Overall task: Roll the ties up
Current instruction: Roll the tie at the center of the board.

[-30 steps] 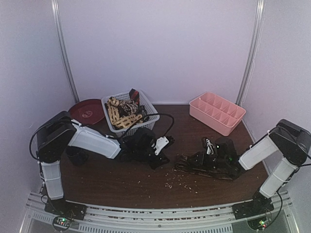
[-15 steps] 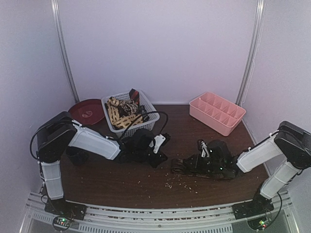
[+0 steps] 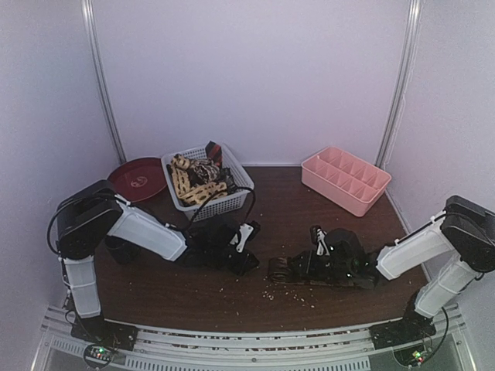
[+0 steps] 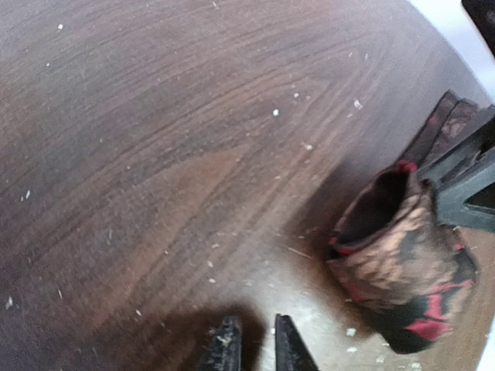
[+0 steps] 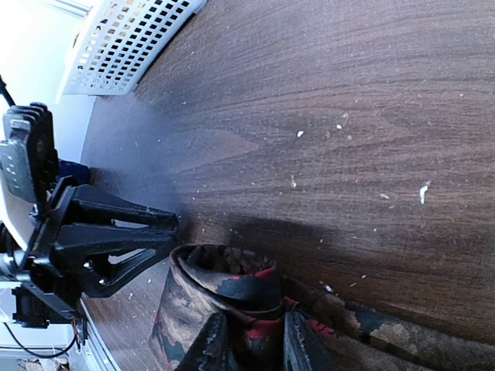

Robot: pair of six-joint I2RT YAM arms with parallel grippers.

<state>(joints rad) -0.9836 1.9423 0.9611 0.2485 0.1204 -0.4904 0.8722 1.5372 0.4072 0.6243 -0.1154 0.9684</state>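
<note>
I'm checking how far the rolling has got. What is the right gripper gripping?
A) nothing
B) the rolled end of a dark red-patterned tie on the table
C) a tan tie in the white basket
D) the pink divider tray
B: the right wrist view shows the right gripper pinching the rolled end of the dark red-patterned tie on the wooden table.

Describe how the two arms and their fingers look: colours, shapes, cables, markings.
Both arms look alike, with smooth white shells on the long links and bulky black housings at the joints. The left arm has a thin black cable arching above it; the right arm matches in colour. The left gripper and right gripper are black, with slim, tapered dark fingers.
</note>
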